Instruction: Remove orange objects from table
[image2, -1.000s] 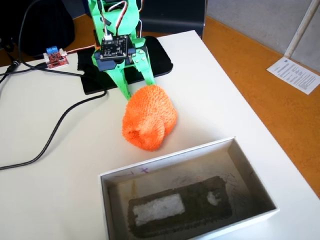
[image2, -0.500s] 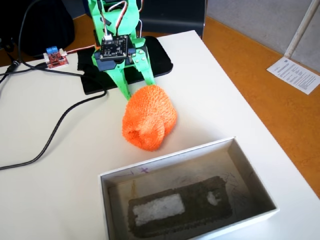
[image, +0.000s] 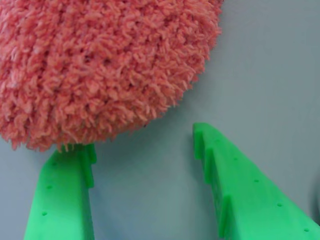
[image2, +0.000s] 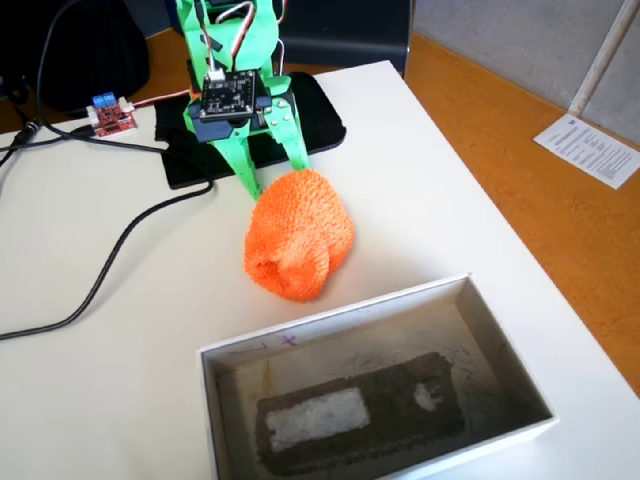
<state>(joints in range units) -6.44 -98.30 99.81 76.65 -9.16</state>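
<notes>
An orange fuzzy knitted lump (image2: 299, 235) lies on the white table (image2: 130, 370), just behind a white box. In the wrist view the lump (image: 95, 65) fills the upper left. My green gripper (image2: 277, 178) stands open at the lump's far edge. Its two fingers (image: 65, 190) straddle bare table in the wrist view, and the left finger's tip touches the lump's near rim. My gripper (image: 142, 137) holds nothing between its fingers.
A shallow white box (image2: 375, 385) with a grey lining sits at the front of the table. A black mat (image2: 320, 120) lies under the arm's base. A black cable (image2: 110, 265) and a red circuit board (image2: 110, 115) lie at the left. The table's right edge runs close by.
</notes>
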